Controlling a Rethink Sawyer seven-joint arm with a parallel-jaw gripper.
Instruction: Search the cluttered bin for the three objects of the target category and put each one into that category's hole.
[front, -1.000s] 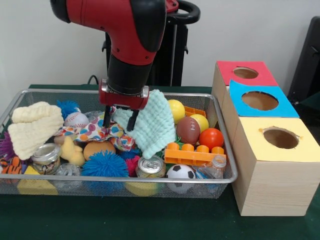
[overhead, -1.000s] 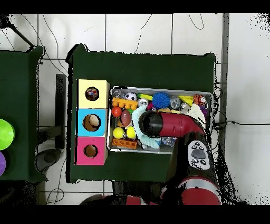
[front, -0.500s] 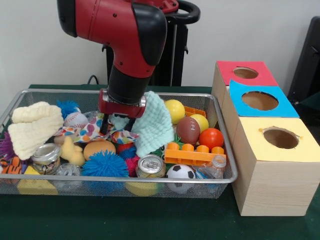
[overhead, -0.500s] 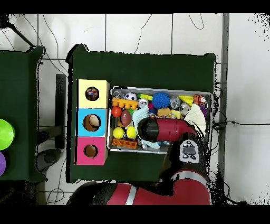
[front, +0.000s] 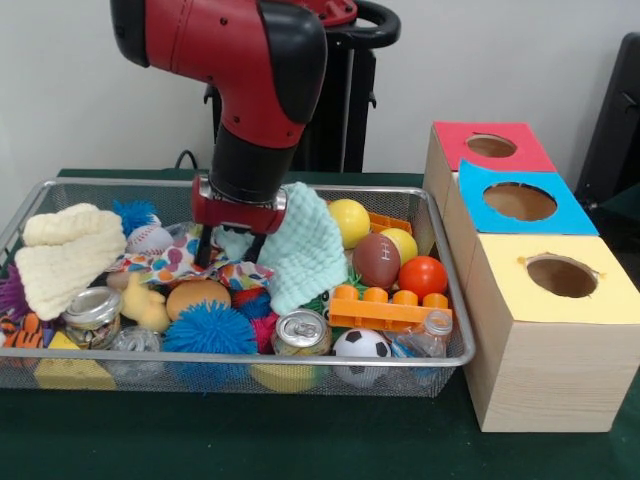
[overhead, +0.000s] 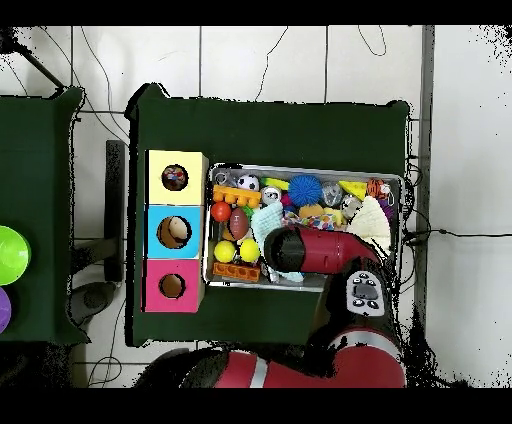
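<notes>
The wire bin (front: 455, 352) is full of mixed things. At one end lie a cream cloth (front: 62, 255), a baseball (front: 148, 238), a glass jar (front: 91, 310) and a yellow duck (front: 143, 303). In the middle there are a spotted cloth (front: 175, 262), a blue spiky ball (front: 208, 329), a can (front: 301, 332) and a mint cloth (front: 308, 245). Toward the boxes lie a yellow ball (front: 351, 220), a football (front: 376, 259), an orange ball (front: 423, 277), an orange brick (front: 385, 308), a soccer ball (front: 361, 345) and a plastic bottle (front: 425, 336).

Just beside the bin stand three boxes in a row, each with a round hole on top: a red box (front: 488, 146), a blue box (front: 520, 200) and a yellow box (front: 560, 277). In the overhead view something lies inside the yellow box and inside the blue box, but I cannot tell what.

The gripper (front: 229, 246) is down in the bin, and its fingers are open beside the mint cloth, which lies on the clutter toward the boxes.

Compared with one second ago, the gripper has moved a little away from the boxes, and the mint cloth and the spotted cloth have shifted a little. The other things in the bin lie as before.
</notes>
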